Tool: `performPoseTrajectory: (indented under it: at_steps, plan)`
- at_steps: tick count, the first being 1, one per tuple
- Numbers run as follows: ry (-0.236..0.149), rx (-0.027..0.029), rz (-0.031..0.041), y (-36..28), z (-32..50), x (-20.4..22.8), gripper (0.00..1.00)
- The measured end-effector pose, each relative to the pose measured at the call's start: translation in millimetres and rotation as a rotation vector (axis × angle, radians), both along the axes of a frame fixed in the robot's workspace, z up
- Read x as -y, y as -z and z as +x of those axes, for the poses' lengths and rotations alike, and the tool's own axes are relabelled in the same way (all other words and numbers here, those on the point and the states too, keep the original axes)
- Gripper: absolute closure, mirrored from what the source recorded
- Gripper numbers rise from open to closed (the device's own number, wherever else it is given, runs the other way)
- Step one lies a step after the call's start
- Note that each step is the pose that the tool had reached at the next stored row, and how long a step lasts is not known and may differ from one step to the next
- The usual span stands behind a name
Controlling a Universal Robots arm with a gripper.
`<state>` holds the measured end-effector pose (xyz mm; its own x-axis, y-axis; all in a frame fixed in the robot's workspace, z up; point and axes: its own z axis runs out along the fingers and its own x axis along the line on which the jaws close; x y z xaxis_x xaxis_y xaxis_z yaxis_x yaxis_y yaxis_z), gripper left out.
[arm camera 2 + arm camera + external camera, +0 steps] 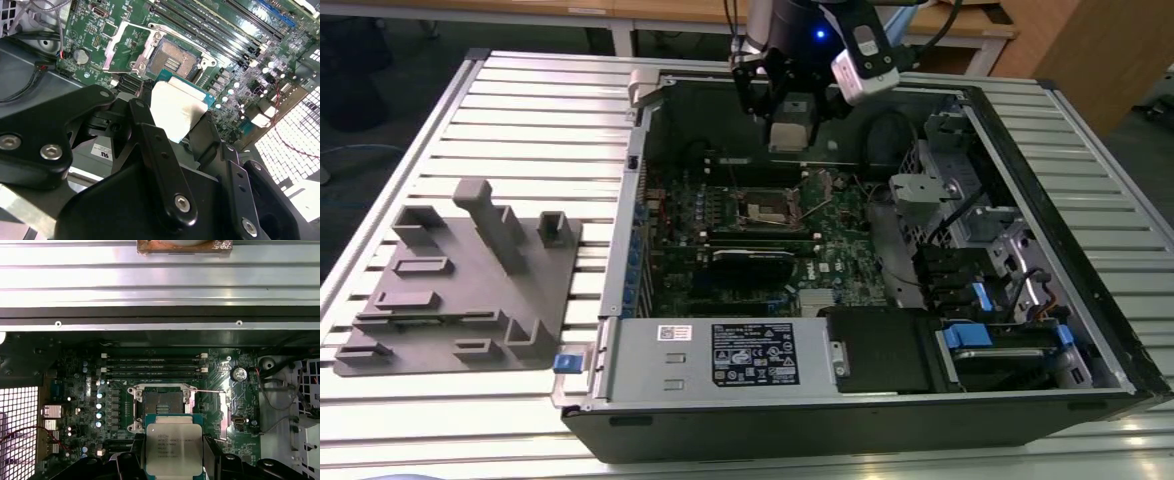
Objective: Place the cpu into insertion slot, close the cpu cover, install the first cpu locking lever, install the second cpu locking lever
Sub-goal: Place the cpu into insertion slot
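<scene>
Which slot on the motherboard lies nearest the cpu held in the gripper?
The square insertion slot, dark-centred with a metal rim, just beyond the cpu that the gripper grips. The long narrow memory slots lie farther off, past it.

Slatted metal worktop (520, 110). An open PC case (1087, 330) lies on its side, covering the worktop's middle and the side at the exterior view's right. A grey holder block (454, 290) with slots and posts sits by the worktop edge at the exterior view's left, near the case but not touching it. Inside the case are a green motherboard (841, 250), memory slots (152, 373), a coin battery (240, 373), red wires (30, 432) and blue clips (966, 335). A metal box (654, 375) with a sticker (754, 353) runs along the case's near wall. Small blue tab (567, 362) at the case's corner.
</scene>
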<state>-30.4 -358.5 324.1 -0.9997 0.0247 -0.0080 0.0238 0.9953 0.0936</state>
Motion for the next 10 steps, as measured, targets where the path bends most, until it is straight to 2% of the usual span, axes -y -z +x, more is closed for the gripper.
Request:
performPoseTrajectory:
  at_steps: [7,10]
  plan:
    - [0.0,0.0001,0.0001,0.3,0.0,0.0,0.46]
    - [0.0,0.0002,0.0016,2.7,-0.1,0.0,0.46]
